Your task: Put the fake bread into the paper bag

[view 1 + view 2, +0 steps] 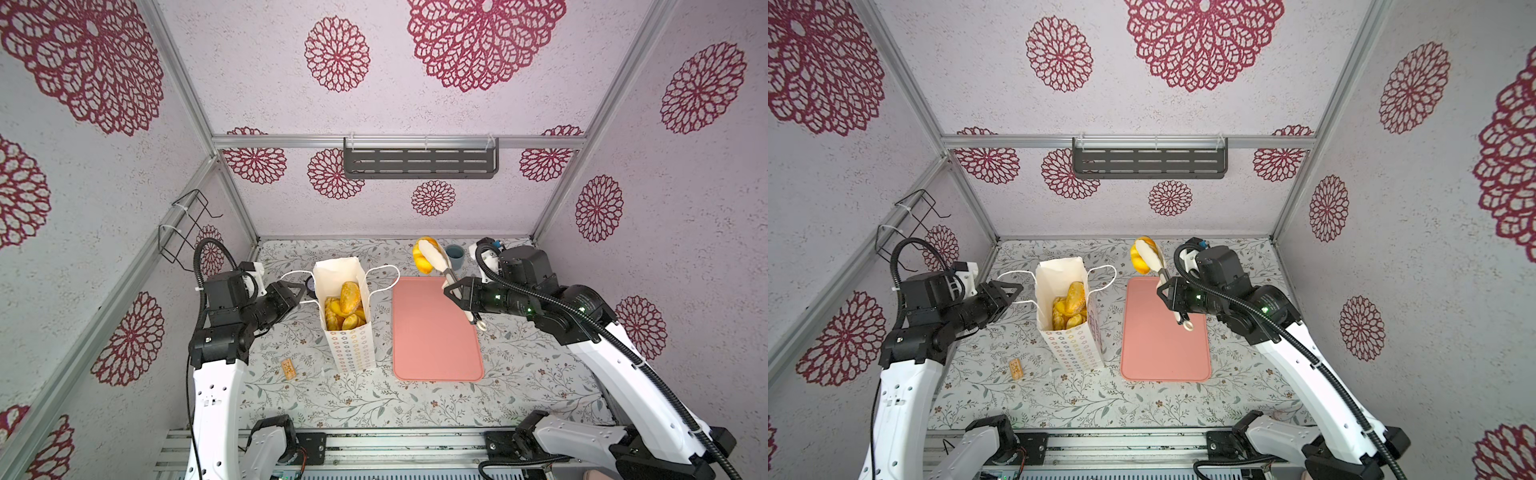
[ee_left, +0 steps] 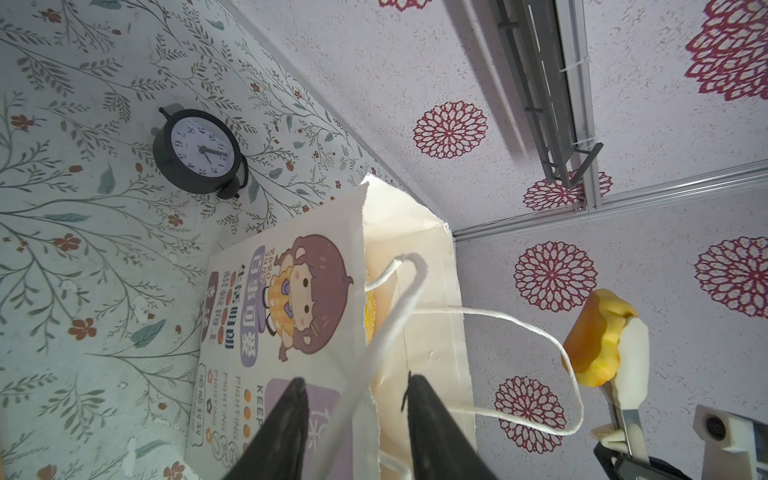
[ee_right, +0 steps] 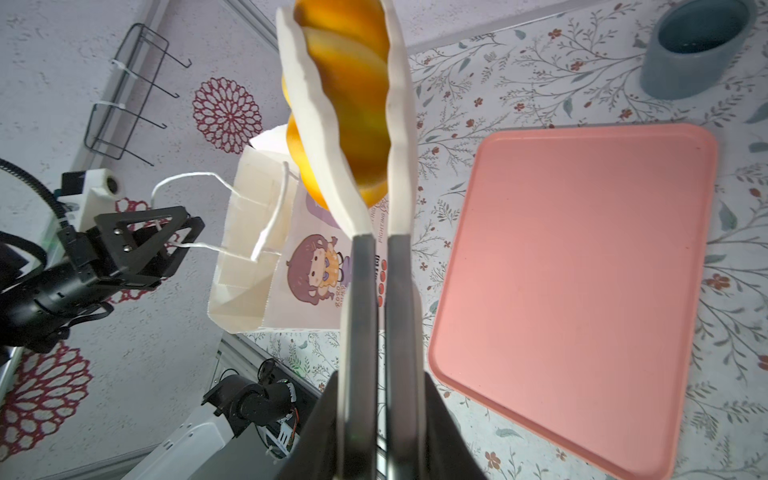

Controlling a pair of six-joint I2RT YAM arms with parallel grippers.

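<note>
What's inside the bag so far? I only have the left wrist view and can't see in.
Observer: Several golden bread pieces are piled in the bag.
Operator: Anything on the tray?
Observer: No, nothing lies on the pink tray.
Operator: Bun over the bag yet?
Observer: No. In both top views the bun in the tongs shows beside the blue cup, right of the bag's mouth.
</note>
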